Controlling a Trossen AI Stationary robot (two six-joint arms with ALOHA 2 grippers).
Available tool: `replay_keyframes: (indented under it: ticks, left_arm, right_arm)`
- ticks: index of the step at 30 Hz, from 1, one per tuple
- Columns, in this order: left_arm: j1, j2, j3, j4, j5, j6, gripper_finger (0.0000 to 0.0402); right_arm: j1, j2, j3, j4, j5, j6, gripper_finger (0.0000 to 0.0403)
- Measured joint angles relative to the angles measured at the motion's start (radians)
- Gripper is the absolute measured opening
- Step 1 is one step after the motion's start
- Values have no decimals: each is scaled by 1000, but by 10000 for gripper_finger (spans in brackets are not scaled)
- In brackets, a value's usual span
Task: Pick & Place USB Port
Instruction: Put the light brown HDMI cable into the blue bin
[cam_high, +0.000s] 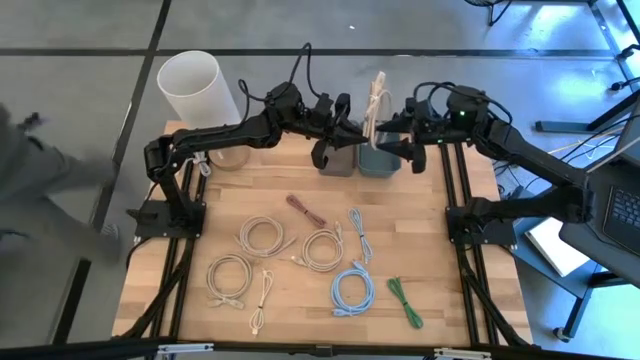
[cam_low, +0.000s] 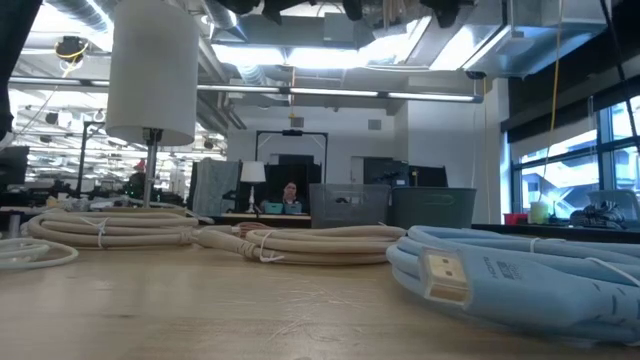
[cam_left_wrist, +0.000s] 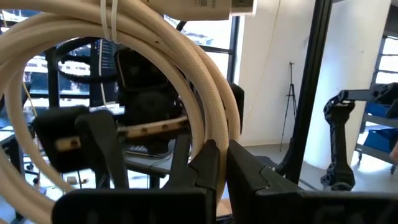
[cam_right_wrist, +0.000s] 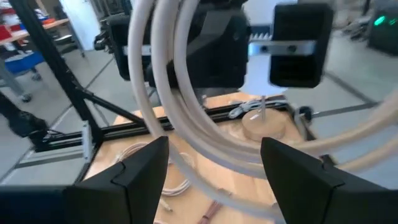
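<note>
A cream USB cable (cam_high: 376, 104), tied in a coil, is held up over the table's far edge, above a grey bin (cam_high: 338, 160) and a blue-grey bin (cam_high: 380, 160). My left gripper (cam_high: 355, 128) reaches in from the left and is shut on the coil (cam_left_wrist: 186, 74). From the right, my right gripper (cam_high: 392, 148) stands open. In its wrist view the coil's strands (cam_right_wrist: 180, 93) pass between its two fingers (cam_right_wrist: 140, 171); I cannot tell whether they touch. My left gripper pinches the coil's lower bend (cam_left_wrist: 216, 163) between its two fingers, coming about level from the table's left. How many strands lie in the pinch is hidden by the fingers. The coil stands up above the fingers, clear of the table and the bins.
A white cylinder (cam_high: 198, 85) stands at the far left. Lying on the table are several coiled cables: cream ones (cam_high: 262, 235), a light blue one (cam_high: 352, 290), a green one (cam_high: 405, 300) and a brown one (cam_high: 305, 210). The low view shows the blue cable's plug (cam_low: 445, 275) close by.
</note>
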Motion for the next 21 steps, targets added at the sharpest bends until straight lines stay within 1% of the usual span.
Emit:
replay_keyframes:
  ticks: [7, 21]
  left_arm:
    - [1, 0, 0, -1, 1, -7, 7]
    - [0, 0, 0, -1, 1, 0, 7]
  right_arm:
    - [44, 53, 0, 79, -11, 34, 260]
    - [88, 72, 0, 157, -7, 68, 260]
